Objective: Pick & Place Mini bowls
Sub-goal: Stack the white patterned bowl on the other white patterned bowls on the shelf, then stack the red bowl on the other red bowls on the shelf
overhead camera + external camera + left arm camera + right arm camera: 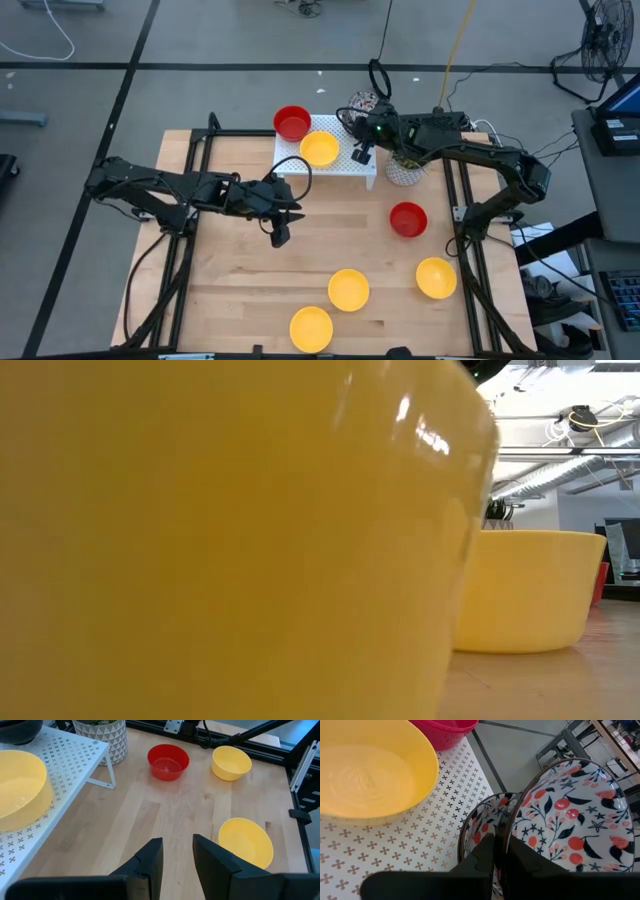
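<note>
The right gripper [499, 851] is at the far side of the white perforated rack [350, 165]. Its jaws are closed on the rim of a patterned bowl [575, 815], which is tilted up on edge. A second patterned bowl [482, 827] lies directly beneath it on the rack. A yellow bowl [319, 148] and a red bowl [292, 122] also occupy the rack.

The left gripper [177, 852] hovers over the middle of the bench [240, 290]. Its jaws are narrowly parted and hold nothing.

Procedure for the step in hand, judged to be the lift or placement of the patterned bowl:
- Keep the grip square on the rim. A glazed bowl held by one edge is likely to pivot or slip.
- Raise it straight clear of the lower bowl before moving sideways, so the two rims do not catch.
- Keep clear of the potted plant [402, 172] just beside the rack.

Remaining bowls on the bench: one red bowl [407, 218] and three yellow bowls [436, 277], [348, 289], [311, 327], two of the yellow ones close together. One yellow bowl fills most of the low view.

The bench is pale wood planking inside a dark metal frame. The surrounding floor is grey with dark lines; a fan [603, 35] stands at the room's far right.
</note>
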Motion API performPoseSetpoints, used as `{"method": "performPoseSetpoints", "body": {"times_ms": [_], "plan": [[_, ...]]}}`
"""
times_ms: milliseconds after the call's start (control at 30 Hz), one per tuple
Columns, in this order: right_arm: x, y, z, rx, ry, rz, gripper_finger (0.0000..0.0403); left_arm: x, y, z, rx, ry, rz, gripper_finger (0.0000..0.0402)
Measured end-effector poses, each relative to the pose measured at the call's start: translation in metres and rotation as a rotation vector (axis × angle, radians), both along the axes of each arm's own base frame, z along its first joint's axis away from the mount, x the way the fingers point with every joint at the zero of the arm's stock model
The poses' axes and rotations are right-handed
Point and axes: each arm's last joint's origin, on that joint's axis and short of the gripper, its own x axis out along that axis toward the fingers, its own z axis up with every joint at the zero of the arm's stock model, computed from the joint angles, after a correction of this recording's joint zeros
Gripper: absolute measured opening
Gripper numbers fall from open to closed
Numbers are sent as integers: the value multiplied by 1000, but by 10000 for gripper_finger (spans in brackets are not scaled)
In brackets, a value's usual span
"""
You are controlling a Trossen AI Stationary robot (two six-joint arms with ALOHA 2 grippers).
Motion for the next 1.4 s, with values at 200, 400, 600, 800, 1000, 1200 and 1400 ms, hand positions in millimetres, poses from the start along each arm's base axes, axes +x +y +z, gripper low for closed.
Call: {"method": "performPoseSetpoints", "body": {"times_ms": [200,400,600,800,1000,1200,1400], "plan": [[0,0,0,-4,3,5,49,0,0,0,0,0,0,108],[0,0,2,-11,-8,4,99,0,0,0,0,0,0,108],[-4,7,18,-65,-56,27,131,0,0,0,1,0,-1,108],[-27,39,50,-61,-140,73,139,0,0,0,1,0,-1,108],[-60,83,69,33,-142,144,132,0,0,0,7,-1,-5,108],[-89,124,68,207,-88,185,126,4,0,1,9,-34,2,108],[-102,157,40,457,-18,271,126,10,-1,-2,-1,-39,9,108]]}}
